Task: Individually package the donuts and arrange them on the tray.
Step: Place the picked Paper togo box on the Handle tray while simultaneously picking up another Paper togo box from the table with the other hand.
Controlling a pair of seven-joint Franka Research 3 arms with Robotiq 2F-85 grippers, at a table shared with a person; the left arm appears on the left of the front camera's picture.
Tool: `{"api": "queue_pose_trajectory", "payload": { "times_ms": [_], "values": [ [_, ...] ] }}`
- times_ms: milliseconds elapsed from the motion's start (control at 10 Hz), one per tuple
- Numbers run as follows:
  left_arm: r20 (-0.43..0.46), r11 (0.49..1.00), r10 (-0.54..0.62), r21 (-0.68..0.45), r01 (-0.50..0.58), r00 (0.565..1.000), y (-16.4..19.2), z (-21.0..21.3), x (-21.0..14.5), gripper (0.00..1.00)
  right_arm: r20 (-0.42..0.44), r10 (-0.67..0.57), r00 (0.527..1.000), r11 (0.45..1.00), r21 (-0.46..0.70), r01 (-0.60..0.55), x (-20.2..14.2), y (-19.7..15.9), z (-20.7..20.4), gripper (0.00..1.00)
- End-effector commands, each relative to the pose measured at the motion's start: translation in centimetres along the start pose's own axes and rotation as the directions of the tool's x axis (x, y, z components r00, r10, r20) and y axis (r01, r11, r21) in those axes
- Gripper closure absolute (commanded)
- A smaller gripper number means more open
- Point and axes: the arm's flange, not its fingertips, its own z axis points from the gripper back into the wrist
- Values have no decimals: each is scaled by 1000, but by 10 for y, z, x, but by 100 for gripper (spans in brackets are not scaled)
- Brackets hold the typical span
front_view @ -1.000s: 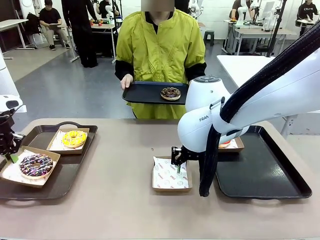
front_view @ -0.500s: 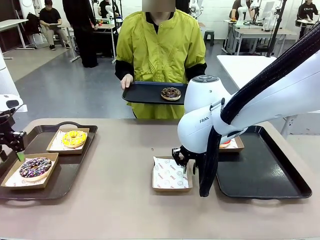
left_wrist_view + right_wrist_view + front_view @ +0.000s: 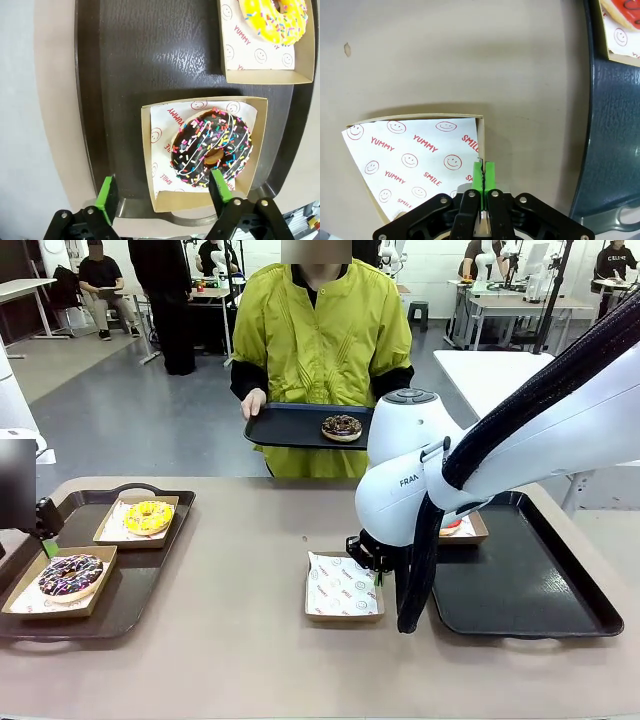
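Sprinkled donut (image 3: pixel 211 147) (boxed) lies apparently just below wide-spread left gripper (image 3: pixel 162 194).

Colours on the beige desk (image 3: pixel 230 640)
Yellow donut (image 3: pixel 148 516) and rainbow-sprinkled chocolate donut (image 3: pixel 211 147) are sitting in brown boxes (image 3: pixel 152 195); red smileys are dotting white paper (image 3: pixel 415 165).

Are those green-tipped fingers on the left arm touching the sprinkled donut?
Apart. In the left wrist view the left gripper is open above the tray, its fingers hanging clear of the sprinkled donut in its box below.
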Motion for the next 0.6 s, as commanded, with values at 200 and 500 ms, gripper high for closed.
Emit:
{"api": "queue_pose_trajectory", "payload": {
  "times_ms": [200, 500],
  "values": [
    [-6, 955, -74, -289, 69, 997, 11, 33, -9, 1, 36, 26, 999, 1000, 17, -26, 9, -3, 59, 100],
    [42, 698, -59, -712, 72, 997, 73, 91, -19, 1, 102, 0, 995, 998, 69, -7, 61, -20, 185, 100]
  ]
}}
